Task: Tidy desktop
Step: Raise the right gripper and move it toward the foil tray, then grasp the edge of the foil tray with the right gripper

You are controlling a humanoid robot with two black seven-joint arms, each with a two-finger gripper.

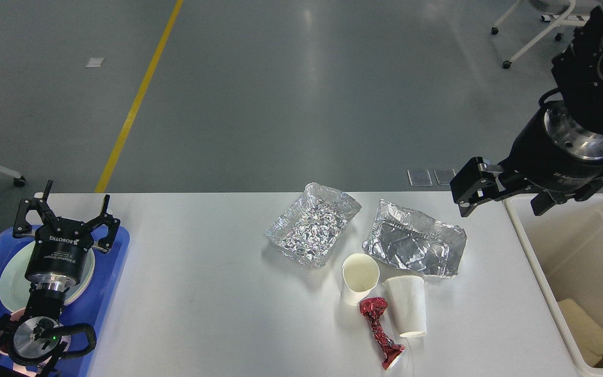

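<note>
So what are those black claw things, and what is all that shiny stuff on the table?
The picture is taken from a robot's head, looking down at its own two arms. The black claws are its grippers, which work like hands. The left gripper is open above a pale plate in a blue tray. The right gripper is up in the air near a cream bin, and it holds nothing. On the white desktop lie two crumpled foil bags, two paper cups and a red foil wrapper. That looks like rubbish for tidying away.
</note>
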